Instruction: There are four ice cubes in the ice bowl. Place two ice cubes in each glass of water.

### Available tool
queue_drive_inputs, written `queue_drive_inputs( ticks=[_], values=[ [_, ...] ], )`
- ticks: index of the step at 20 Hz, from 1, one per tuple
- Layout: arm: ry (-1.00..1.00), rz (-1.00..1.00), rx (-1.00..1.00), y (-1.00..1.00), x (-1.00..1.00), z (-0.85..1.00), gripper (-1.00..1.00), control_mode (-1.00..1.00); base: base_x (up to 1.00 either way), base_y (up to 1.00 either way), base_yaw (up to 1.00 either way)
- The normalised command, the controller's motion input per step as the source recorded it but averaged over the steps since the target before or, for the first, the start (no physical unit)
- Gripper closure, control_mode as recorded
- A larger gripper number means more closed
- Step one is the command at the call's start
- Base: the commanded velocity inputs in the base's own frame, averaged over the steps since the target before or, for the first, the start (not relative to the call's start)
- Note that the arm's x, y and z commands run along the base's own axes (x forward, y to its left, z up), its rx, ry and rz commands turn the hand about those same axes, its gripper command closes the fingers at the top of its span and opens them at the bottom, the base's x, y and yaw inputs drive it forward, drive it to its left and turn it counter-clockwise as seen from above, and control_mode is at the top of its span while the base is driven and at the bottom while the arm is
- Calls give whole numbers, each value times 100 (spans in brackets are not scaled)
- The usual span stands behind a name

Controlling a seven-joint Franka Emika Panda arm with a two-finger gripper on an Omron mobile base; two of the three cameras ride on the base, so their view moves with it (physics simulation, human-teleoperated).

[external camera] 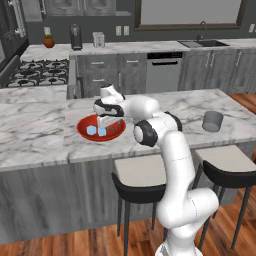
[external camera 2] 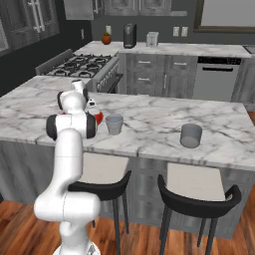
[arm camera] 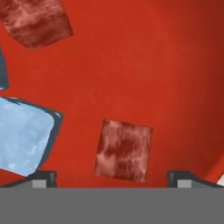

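The ice bowl (external camera: pixel 118 131) is a shallow red dish on the marble island, and its red floor (arm camera: pixel 144 65) spreads across the hand view. My gripper (external camera: pixel 107 123) hangs low inside it, jaws open wide. An ice cube that looks red-tinted and see-through (arm camera: pixel 124 150) lies between my fingertips (arm camera: pixel 43 177), untouched. A pale blue ice cube (arm camera: pixel 24 135) sits just left of them, and another red-tinted one (arm camera: pixel 37 22) lies farther off. Two cubes (external camera: pixel 92 131) show in the bowl from the base. One glass of water (external camera 2: pixel 114 124) stands right beside the bowl, the other (external camera 2: pixel 191 135) far to the right.
Two black stools with pale seats (external camera: pixel 141 175) stand under the island's near edge. Behind the island are a gas stove (external camera: pixel 37 72) at left, grey cabinets and a dishwasher (external camera: pixel 164 70). Bare marble (external camera 2: pixel 149 119) lies between the glasses.
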Motion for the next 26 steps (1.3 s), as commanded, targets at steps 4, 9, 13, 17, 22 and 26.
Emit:
queue_drive_inputs(
  ticks=[4,9,13,17,22,26],
  values=[
    [0,-4,-4,11,23,-32,-100,-100,0,0,0],
    [0,-3,-2,5,35,-33,-100,-100,0,0,0],
    [0,-3,-1,1,38,-29,-100,-100,0,0,0],
    [0,-3,-1,3,32,-27,-100,-100,0,0,0],
    [0,-3,-6,17,11,-33,-100,-100,0,0,0],
    [0,-2,-12,24,7,-50,-100,-100,0,0,0]
  ],
)
